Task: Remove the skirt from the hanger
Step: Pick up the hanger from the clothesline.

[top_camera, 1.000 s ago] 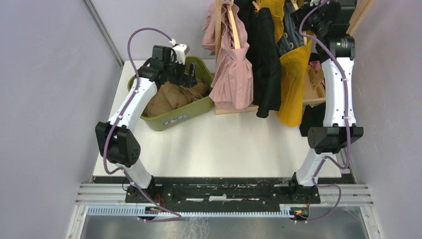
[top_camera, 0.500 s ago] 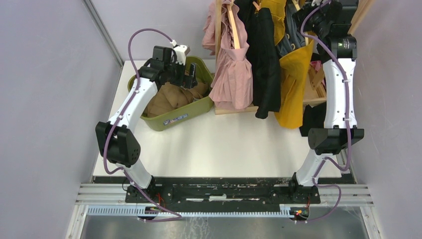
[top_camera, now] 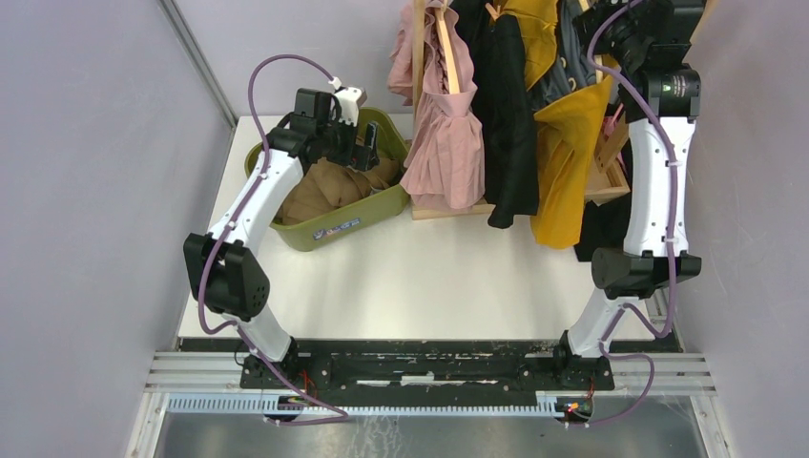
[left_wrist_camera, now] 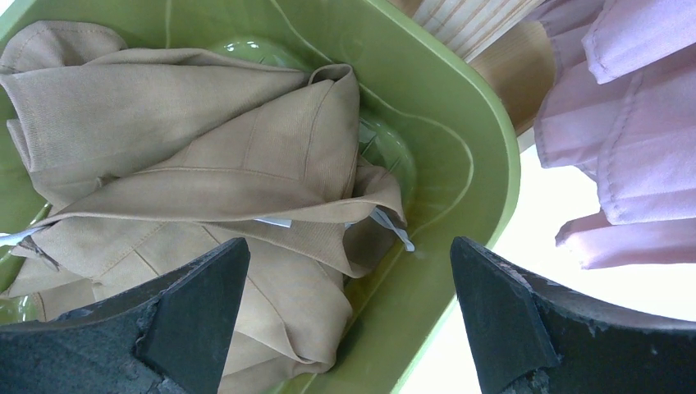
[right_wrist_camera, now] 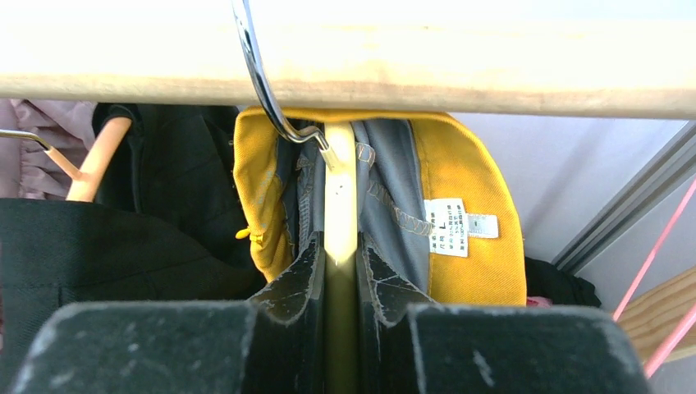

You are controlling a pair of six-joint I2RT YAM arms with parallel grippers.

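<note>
overhead view: a white surface (top_camera: 448, 277) with a crowded wooden rail (right_wrist_camera: 509, 57) of clothes at 1 o'clock and a green bin (top_camera: 305, 234) at 10 o'clock. the right pincer (right_wrist_camera: 339, 250) is raised to the rail and clamped narrow on the pale wooden hanger (right_wrist_camera: 340, 180), just under its chrome hook (right_wrist_camera: 263, 82), which sits over the rail. the skirt (right_wrist_camera: 476, 164), mustard yellow with grey lining, hangs on that hanger beside black clothes. the left pincer (left_wrist_camera: 346, 244) is spread wide and holds nothing, over a tan garment (left_wrist_camera: 205, 164) in the bin. the step in hand looks like unhooking. the next move likely calls for lifting the hanger until the hook clears the rail, then drawing it toward 6 o'clock.
</note>
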